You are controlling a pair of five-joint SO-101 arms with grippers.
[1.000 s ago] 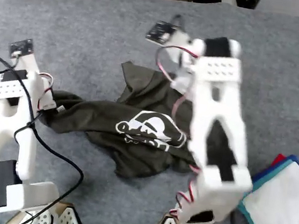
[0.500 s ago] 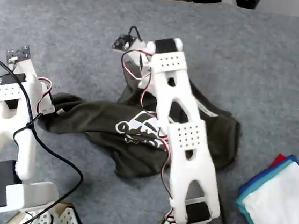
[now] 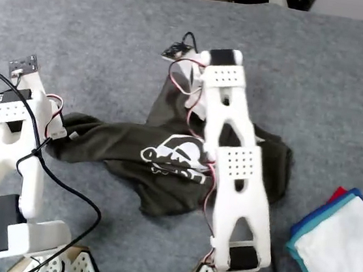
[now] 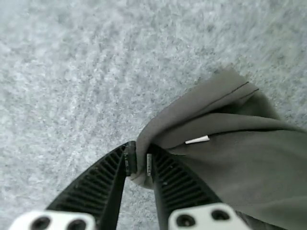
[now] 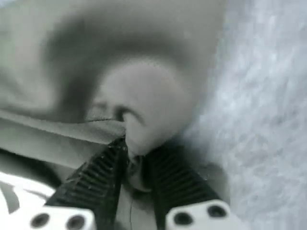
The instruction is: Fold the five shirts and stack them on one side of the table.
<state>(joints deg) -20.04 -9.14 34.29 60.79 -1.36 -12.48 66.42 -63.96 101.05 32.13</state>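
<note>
High view: dark shirt lies crumpled mid desk. Right arm has swung left over it, jaws pinching far edge. Left jaws pinch left end. Both ends held, so pulling flat likely next. Folded stack near right.

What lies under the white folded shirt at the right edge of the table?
Below the white folded shirt, teal and blue edges and a red corner stick out, so other folded cloths lie there. How many is hidden: the white one covers them.
</note>
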